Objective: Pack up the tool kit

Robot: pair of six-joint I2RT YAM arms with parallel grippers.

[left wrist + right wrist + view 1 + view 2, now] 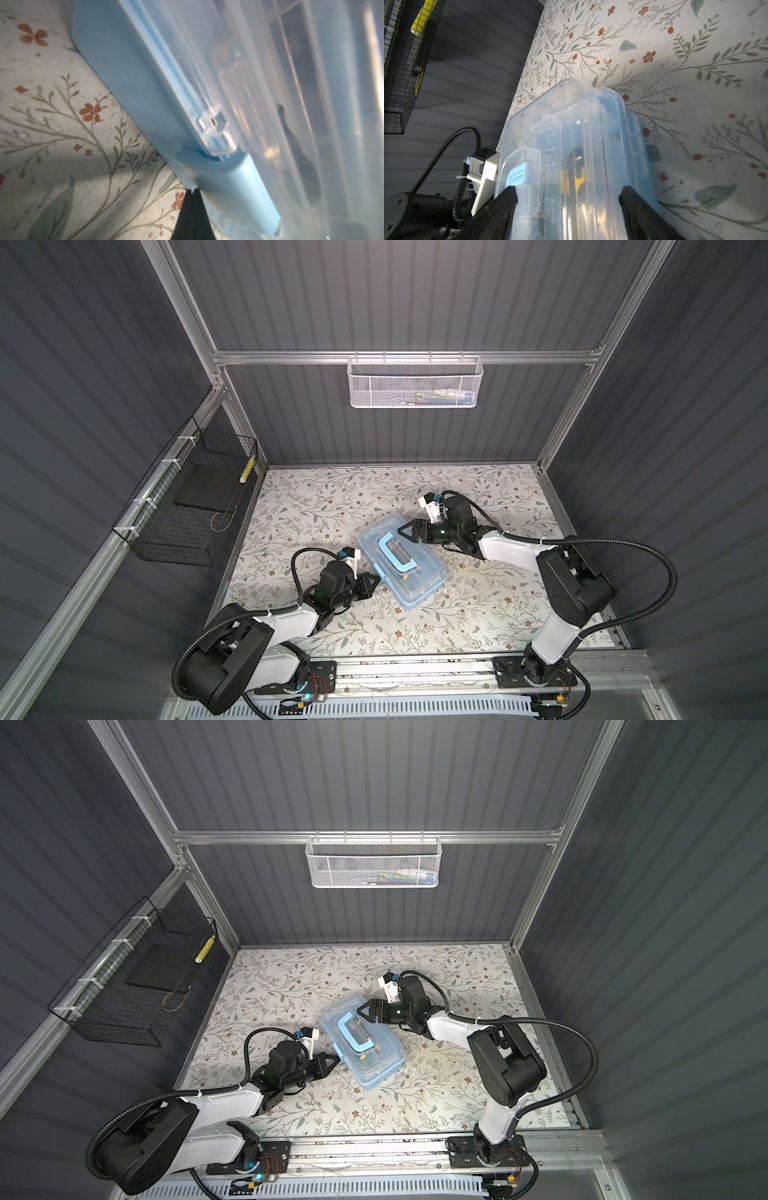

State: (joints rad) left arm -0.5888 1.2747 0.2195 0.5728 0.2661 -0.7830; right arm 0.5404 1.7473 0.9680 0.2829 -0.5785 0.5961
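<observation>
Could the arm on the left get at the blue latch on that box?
Probably yes. The left tool, shut, sits right at the blue latch on the tool kit, with nothing in between.

Both arms are built of glossy white link shells joined by bulky matte-black joint housings, each standing on a black base plate bolted to a silver aluminium rail with thin red and black wires at the foot. A ribbed black cable conduit loops along each arm, fastened with white zip ties. Each wrist carries a small white bracket with a blue connector, and the left claw (376, 580) and right claw (402, 531) have black, tapering triangular fingers.
</observation>
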